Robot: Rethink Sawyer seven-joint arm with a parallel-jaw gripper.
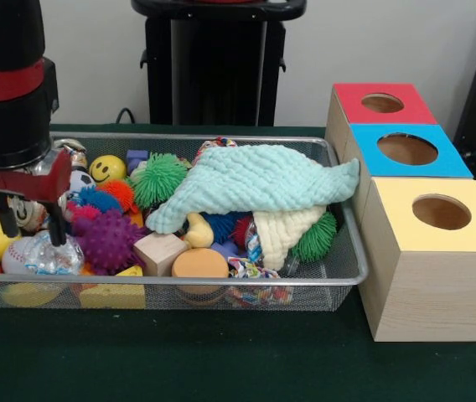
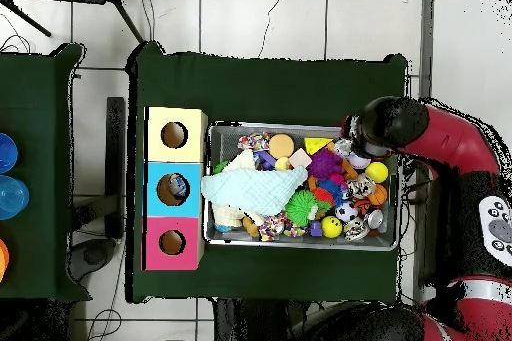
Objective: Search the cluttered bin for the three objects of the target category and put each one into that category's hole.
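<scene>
At the left of your front view, the gripper (image 1: 30, 219) hangs with jaws spread, empty, just above a clear ball (image 1: 45, 254) in the wire bin (image 1: 338, 276). Three boxes (image 1: 439, 251) stand right of it.

No text, label, brand or number can be read on anything in either view.
</scene>
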